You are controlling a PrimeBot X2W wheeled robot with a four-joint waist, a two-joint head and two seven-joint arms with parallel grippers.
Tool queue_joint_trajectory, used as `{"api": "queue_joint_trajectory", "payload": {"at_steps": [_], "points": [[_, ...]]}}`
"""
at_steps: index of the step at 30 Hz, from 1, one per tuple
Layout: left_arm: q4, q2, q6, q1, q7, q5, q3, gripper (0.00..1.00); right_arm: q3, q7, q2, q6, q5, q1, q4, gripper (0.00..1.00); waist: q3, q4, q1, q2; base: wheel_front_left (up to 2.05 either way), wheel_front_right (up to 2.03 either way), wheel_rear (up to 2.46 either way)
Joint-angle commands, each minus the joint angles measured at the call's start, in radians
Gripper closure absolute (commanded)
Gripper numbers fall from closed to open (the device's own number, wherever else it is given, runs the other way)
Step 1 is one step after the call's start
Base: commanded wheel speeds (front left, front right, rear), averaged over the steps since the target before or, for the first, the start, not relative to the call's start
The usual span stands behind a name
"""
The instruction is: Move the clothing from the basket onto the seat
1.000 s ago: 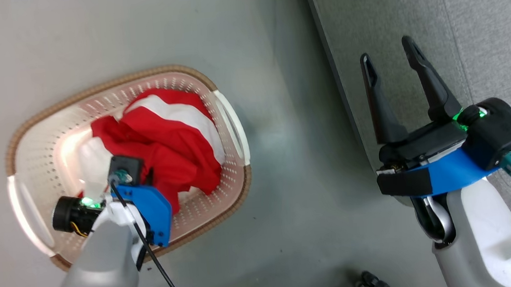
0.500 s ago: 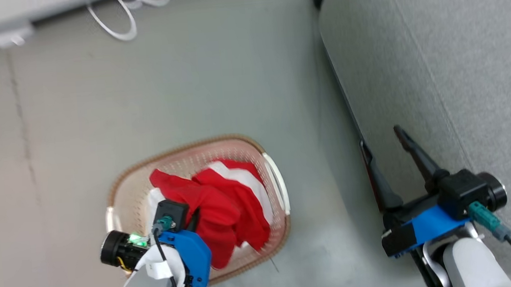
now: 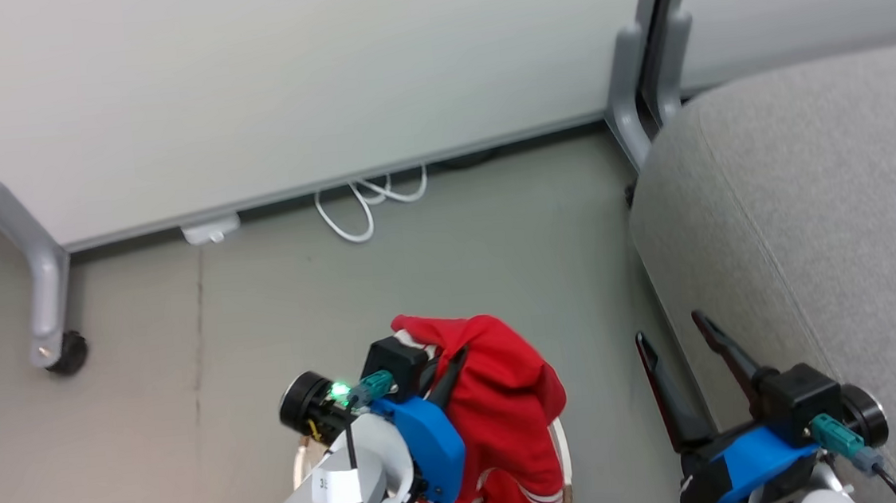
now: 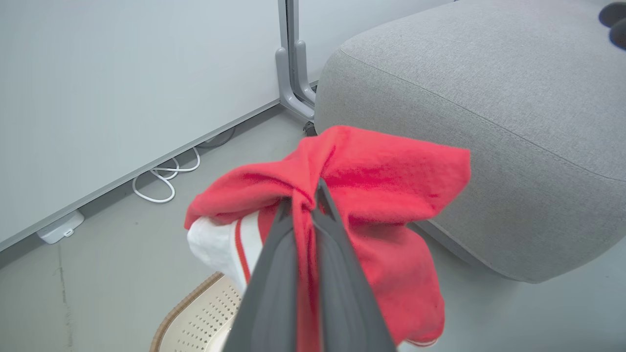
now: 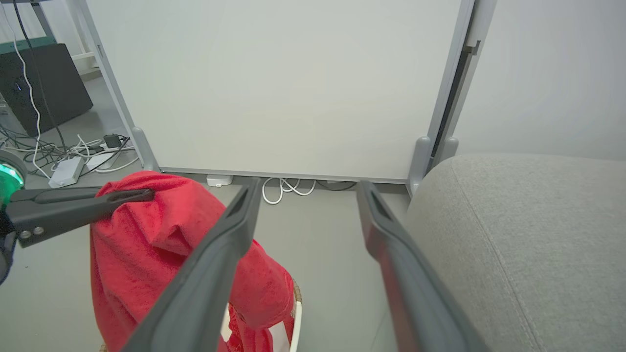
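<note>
My left gripper (image 3: 464, 352) is shut on a bunched fold of the red clothing (image 3: 508, 407), which hangs from it above the basket (image 3: 561, 454). In the left wrist view the two fingers pinch the red fabric (image 4: 381, 171) at their tips (image 4: 304, 194), with a white striped part drooping toward the perforated basket (image 4: 195, 322). The grey seat (image 3: 813, 215) rises at the right. My right gripper (image 3: 668, 327) stands open and empty beside the seat's edge. The right wrist view has its gripper (image 5: 309, 185) wide apart, the hanging clothing (image 5: 146, 244) at the left and the seat (image 5: 513, 234) at the right.
A white partition panel (image 3: 283, 80) stands behind on grey legs with a castor (image 3: 64, 358). A white cable loop (image 3: 364, 206) and a small white box (image 3: 210, 232) lie at its foot. A black case and loose cables (image 5: 44, 83) sit far left.
The head camera has swung up, so wall and partition come into view. My left gripper has lifted the red clothing up out of the basket. The right gripper stays open.
</note>
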Motion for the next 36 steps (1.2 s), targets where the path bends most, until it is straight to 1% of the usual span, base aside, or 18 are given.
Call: {"api": "queue_joint_trajectory", "payload": {"at_steps": [1, 8, 18, 22, 29, 36], "points": [[-0.013, -0.001, 0.0, -0.019, -0.006, -0.013, -0.015, 1.0, -0.001, 0.003, -0.004, 0.0, 0.008, 0.022, 0.0, 0.0, -0.061, 0.035, 0.0004, -0.0001, 0.0, 0.0, 0.0], [-0.095, -0.001, -0.001, -0.088, -0.011, -0.097, -0.101, 1.0, 0.003, 0.023, -0.004, 0.0, 0.013, 0.067, -0.015, 0.0, -0.102, 0.042, 0.0004, -0.0001, 0.0, 0.0, 0.0], [-0.19, -0.001, 0.0, -0.206, -0.018, -0.211, -0.183, 1.0, 0.005, 0.033, -0.004, 0.0, 0.018, 0.09, -0.02, 0.0, -0.13, 0.05, 0.0004, -0.0001, 0.0, 0.0, 0.0], [-0.219, -0.001, 0.009, -0.252, -0.015, -0.247, -0.217, 1.0, 0.016, 0.034, -0.004, 0.0, 0.022, 0.09, -0.019, 0.0, -0.139, 0.051, 0.0004, -0.0001, 0.0, 0.0, 0.0], [-0.224, -0.001, 0.035, -0.295, -0.026, -0.299, -0.269, 1.0, 0.031, 0.033, -0.004, 0.0, 0.026, 0.082, -0.014, 0.0, -0.143, 0.043, 0.0004, -0.0001, 0.0, 0.0, 0.0], [-0.206, -0.001, 0.042, -0.306, -0.036, -0.338, -0.308, 1.0, 0.035, 0.03, -0.004, 0.0, 0.029, 0.086, -0.012, 0.0, -0.139, 0.04, 0.0004, -0.0001, 0.0, 0.0, 0.0]]}}
